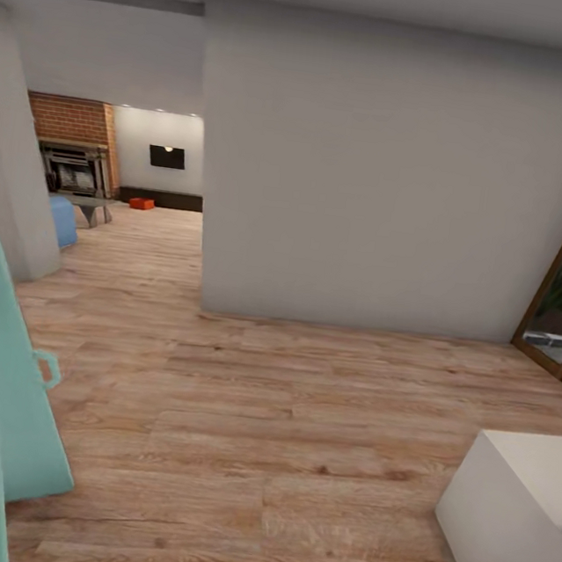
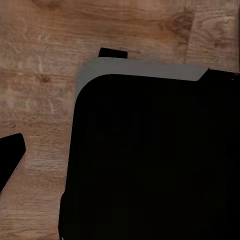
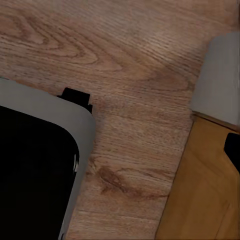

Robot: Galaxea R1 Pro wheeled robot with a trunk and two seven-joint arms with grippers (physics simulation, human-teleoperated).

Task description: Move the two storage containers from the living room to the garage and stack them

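A: Robot body, what's visible?
B: Wrist cams, both: big black base [image 2: 150, 165] w/ rounded corner, pale grey rim along edge, small black tab sticking out.
A: Right side same?
B: Yep, black panel [image 3: 30, 175], grey border.

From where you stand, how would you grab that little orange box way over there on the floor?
The orange box is too far off to see much, just a low shape on the wood floor by the dark cabinet. Its top looks open, so I'd probably come from above and pinch one long wall near the middle with an end effector. I'd need to drive closer first to check.
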